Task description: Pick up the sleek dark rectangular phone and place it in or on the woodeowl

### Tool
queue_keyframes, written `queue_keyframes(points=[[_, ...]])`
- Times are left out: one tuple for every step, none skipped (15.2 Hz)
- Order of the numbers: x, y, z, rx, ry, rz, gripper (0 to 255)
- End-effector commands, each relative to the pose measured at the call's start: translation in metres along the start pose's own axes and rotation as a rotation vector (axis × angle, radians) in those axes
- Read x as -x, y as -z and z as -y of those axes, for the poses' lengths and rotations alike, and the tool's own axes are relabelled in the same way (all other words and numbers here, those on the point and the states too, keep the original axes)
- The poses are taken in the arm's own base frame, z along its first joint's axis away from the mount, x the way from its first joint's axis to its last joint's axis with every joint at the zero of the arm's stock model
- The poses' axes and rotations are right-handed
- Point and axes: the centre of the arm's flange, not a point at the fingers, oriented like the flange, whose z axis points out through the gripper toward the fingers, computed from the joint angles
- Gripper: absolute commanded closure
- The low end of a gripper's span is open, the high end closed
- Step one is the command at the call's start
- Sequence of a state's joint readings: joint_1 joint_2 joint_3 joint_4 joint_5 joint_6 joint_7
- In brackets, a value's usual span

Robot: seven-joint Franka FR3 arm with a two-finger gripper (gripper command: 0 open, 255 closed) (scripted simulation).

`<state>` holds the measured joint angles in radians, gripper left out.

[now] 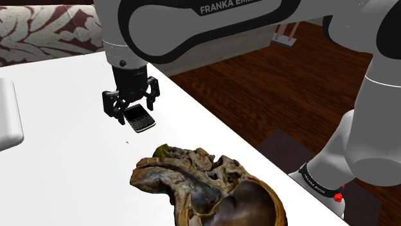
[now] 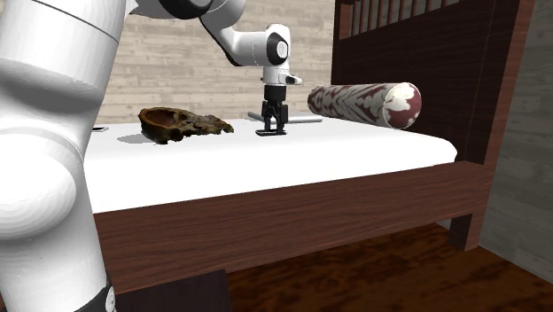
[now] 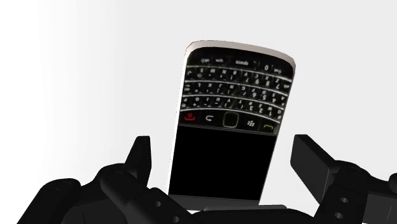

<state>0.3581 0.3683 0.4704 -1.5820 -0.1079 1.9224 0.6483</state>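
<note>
A black phone (image 3: 232,95) with a small keyboard and a silver rim lies flat on the white bed top (image 1: 58,173). My gripper (image 3: 224,162) hangs low over its screen end, open, one finger on each side with a gap to each edge. In the shoulder view the gripper (image 1: 135,109) stands upright over the phone (image 1: 141,119). The gnarled brown wooden bowl (image 1: 212,186) lies nearer the stand, a short way from the phone. The second exterior view has the gripper (image 2: 271,127) to the right of the bowl (image 2: 182,124).
A red-and-white patterned bolster (image 2: 363,105) lies at the bed's head by the dark wooden headboard (image 2: 416,44). A flat white slab (image 1: 9,115) sits at the shoulder view's left. The bed edge (image 1: 257,151) drops to dark wood floor.
</note>
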Motion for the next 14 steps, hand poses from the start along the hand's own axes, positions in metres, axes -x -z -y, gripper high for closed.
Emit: queue_keyframes(points=[[0.0,0.0,0.0,0.0,0.0,0.0,0],[0.0,0.0,0.0,0.0,0.0,0.0,255],[0.0,0.0,0.0,0.0,0.0,0.0,255],[0.0,0.0,0.0,0.0,0.0,0.0,255],[0.0,0.0,0.0,0.0,0.0,0.0,255],[0.0,0.0,0.0,0.0,0.0,0.0,255],[0.0,0.0,0.0,0.0,0.0,0.0,255],[0.0,0.0,0.0,0.0,0.0,0.0,255],[0.0,0.0,0.0,0.0,0.0,0.0,255],[0.0,0.0,0.0,0.0,0.0,0.0,255],[0.0,0.0,0.0,0.0,0.0,0.0,255],[0.0,0.005,0.0,0.0,0.0,0.0,255],[0.0,0.011,0.001,0.0,0.0,0.0,255],[0.0,0.016,0.001,0.0,0.0,0.0,255]])
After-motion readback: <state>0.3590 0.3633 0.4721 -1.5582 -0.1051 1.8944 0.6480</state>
